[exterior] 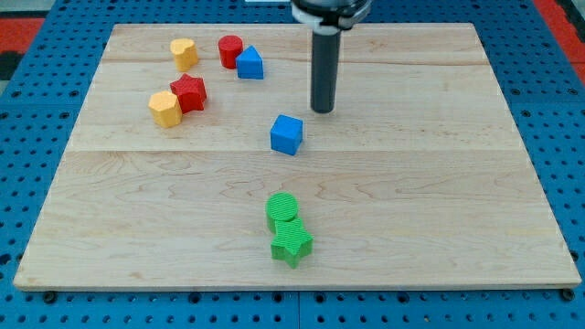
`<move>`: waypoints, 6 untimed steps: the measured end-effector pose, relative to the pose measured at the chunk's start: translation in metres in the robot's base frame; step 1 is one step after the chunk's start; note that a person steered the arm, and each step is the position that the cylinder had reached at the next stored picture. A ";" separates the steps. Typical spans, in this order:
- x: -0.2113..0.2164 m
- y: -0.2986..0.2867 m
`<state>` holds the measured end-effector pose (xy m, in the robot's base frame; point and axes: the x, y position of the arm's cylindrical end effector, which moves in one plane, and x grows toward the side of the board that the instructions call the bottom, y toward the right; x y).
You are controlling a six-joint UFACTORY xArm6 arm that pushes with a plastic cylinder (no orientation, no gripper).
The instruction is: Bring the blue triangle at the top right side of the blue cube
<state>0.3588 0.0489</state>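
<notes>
The blue triangle (249, 63) sits near the view's top, left of centre, touching a red cylinder (229, 50) on its left. The blue cube (286, 134) lies near the board's middle, below and right of the triangle. My tip (322, 110) rests on the board just up and right of the blue cube, a short gap away, and well to the right of the blue triangle. The dark rod rises from it to the view's top edge.
A yellow block (184, 53) lies at the top left. A red star (189, 92) touches another yellow block (164, 108) below it. A green cylinder (282, 210) and a green star (292, 243) sit together near the view's bottom. The wooden board (439, 183) lies on a blue pegboard.
</notes>
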 end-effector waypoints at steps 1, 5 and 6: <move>-0.067 0.011; -0.095 -0.095; -0.065 -0.063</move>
